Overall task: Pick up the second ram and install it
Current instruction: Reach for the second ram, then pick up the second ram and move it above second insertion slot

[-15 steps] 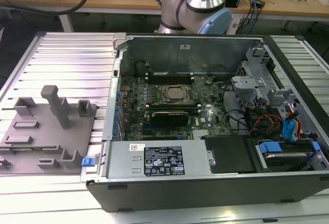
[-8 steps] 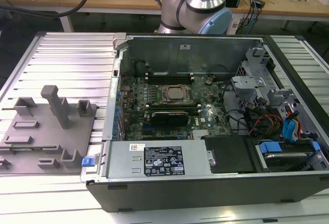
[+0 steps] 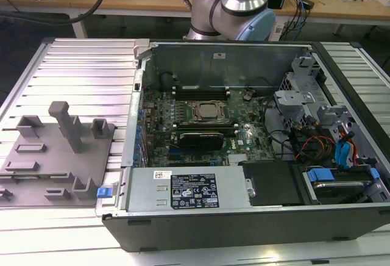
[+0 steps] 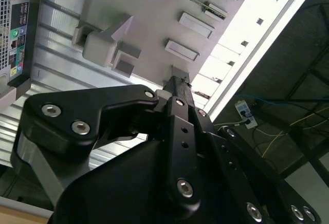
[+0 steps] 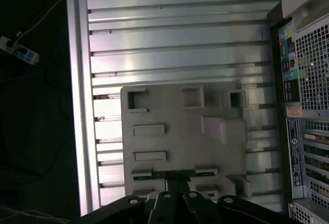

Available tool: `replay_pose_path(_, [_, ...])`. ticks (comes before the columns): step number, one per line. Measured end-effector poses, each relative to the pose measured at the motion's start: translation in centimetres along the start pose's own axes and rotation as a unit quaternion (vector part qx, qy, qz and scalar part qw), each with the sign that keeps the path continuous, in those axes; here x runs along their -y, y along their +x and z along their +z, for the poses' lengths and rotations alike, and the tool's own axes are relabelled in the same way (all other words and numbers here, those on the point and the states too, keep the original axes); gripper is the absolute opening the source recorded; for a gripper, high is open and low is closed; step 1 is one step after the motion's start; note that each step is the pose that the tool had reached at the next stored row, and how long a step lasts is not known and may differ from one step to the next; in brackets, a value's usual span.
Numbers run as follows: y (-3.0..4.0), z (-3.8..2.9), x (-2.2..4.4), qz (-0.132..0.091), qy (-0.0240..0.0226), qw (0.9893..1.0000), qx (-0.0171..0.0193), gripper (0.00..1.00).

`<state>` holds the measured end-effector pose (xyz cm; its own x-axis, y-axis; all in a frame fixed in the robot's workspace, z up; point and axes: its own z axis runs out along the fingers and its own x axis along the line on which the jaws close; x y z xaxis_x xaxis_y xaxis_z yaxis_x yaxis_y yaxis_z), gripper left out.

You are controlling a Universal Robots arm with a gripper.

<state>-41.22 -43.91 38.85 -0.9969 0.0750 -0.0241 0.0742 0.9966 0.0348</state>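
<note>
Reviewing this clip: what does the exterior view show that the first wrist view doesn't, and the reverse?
Exterior view: the motherboard and CPU socket inside the open case, the arm behind it. First wrist view: the pincer over the grey fixture's edge, by a dark-green strip, likely the second ram; a power strip on the floor. Both: the grey fixture and ribbed metal table.

A robotics lab, I'd say. A robot arm (image 3: 242,0) stands by an opened computer (image 3: 244,229), with cluttered workbenches (image 3: 152,0) behind.
</note>
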Motion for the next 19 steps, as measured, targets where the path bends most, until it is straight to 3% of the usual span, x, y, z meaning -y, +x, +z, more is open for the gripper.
replay_pose_path(6, [-0.08,-0.03,1.04,0.000,0.0009,1.0000,0.0001,0.11])
replay_pose_path(16, [-0.08,-0.03,1.06,0.000,0.0009,1.0000,0.0001,0.11])
replay_pose_path(19, [-0.08,-0.04,1.06,-0.021,0.0005,0.9998,-0.0006,0.11])
